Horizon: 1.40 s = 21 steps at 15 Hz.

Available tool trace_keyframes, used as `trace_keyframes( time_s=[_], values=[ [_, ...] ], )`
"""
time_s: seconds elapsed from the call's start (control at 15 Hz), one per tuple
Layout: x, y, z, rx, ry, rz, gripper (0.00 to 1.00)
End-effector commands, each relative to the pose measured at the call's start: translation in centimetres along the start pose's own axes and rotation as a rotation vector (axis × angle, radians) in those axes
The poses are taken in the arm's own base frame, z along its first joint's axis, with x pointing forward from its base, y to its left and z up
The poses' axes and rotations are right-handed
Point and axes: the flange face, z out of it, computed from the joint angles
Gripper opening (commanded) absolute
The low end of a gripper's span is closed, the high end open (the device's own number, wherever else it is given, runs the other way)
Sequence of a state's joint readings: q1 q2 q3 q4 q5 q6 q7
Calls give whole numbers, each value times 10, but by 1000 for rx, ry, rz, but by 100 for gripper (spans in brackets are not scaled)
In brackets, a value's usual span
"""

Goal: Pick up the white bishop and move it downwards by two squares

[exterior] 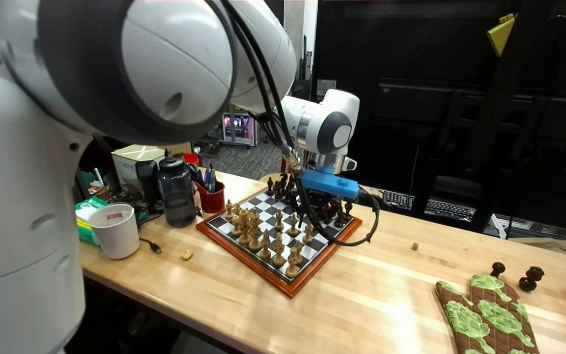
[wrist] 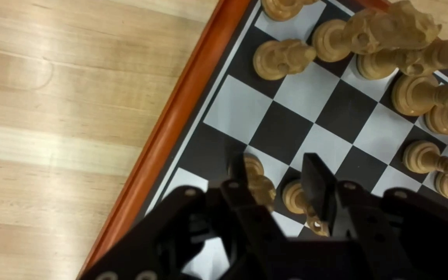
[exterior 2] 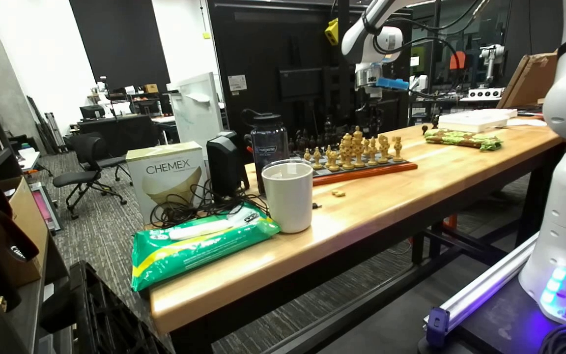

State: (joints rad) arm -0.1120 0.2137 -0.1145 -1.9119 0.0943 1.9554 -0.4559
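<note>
The white pieces are tan wood. The piece with a hole in its head (wrist: 294, 200) and the rounder piece beside it (wrist: 263, 188) stand on the chessboard (wrist: 161, 128); I cannot tell for certain which is the white bishop. My gripper (wrist: 275, 163) is open above the board, with a finger partly covering each of these pieces in the wrist view. Nothing is visibly held. The squares show as light (wrist: 238, 109) and dark (wrist: 281, 132) fields. In an exterior view the gripper hangs over the board's far right part (exterior: 307, 209), partly behind a cable.
Several tan pieces (exterior: 251, 228) crowd the board's near left side, and dark pieces (exterior: 329, 209) stand at the back. A water bottle (exterior: 176, 191), red pen cup (exterior: 212, 199) and white cup (exterior: 115, 231) stand left. An oven mitt (exterior: 489, 314) lies right.
</note>
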Motion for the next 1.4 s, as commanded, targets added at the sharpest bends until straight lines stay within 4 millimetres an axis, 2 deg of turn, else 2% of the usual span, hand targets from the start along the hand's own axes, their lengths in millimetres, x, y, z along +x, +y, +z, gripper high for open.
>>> trace_keyframes(
  time_s=[0.0, 0.13, 0.27, 0.47, 0.6, 1.0, 1.33],
  values=[
    [11, 7, -2, 29, -6, -9, 50],
    [14, 10, -1, 32, -9, -8, 43],
    [15, 13, 0, 39, -11, -13, 20],
    [15, 15, 3, 46, -20, -17, 1],
    [13, 14, 3, 50, -26, -19, 5],
    [-8, -1, -9, 49, -68, -34, 1],
    [-30, -18, -19, 48, -78, -39, 3]
  ],
)
